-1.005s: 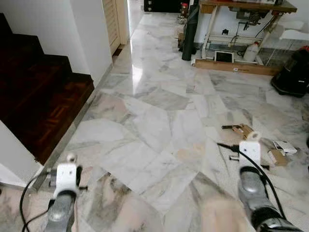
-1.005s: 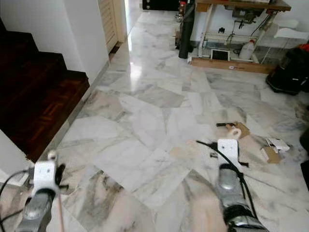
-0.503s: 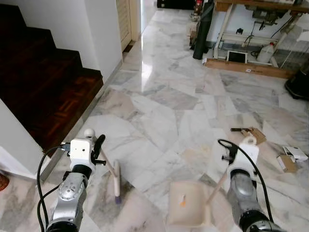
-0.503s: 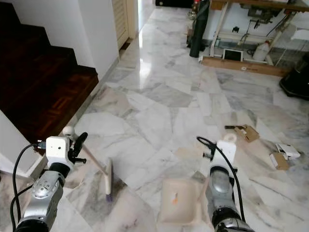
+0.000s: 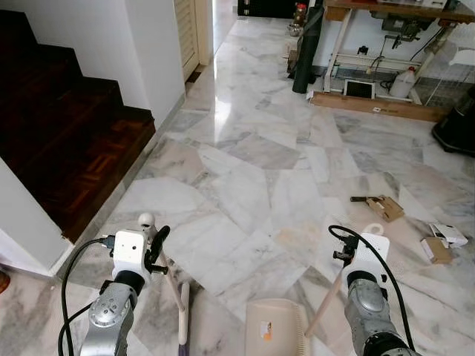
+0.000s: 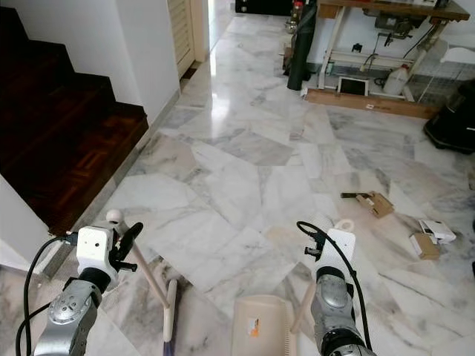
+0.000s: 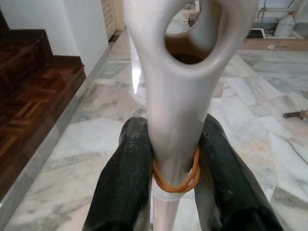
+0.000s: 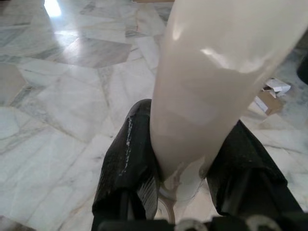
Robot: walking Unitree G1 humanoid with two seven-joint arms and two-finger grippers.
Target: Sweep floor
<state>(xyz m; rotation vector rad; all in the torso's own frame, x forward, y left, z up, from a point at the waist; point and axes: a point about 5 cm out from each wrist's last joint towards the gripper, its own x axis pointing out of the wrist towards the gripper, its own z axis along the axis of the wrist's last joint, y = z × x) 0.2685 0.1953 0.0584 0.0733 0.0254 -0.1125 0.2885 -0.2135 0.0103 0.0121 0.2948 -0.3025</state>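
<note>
Cream broom [image 5: 182, 308] handle clenched in left claw [image 7: 174, 159]; dustpan [image 5: 276, 332] handle in right claw [image 8: 192, 159].

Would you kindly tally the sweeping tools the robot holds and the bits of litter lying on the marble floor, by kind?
Brooms: 1, in the left gripper
Dustpans: 1, handle in the right gripper
Brown cardboard scraps: 2
White paper pieces: 1
Total: 5
</note>
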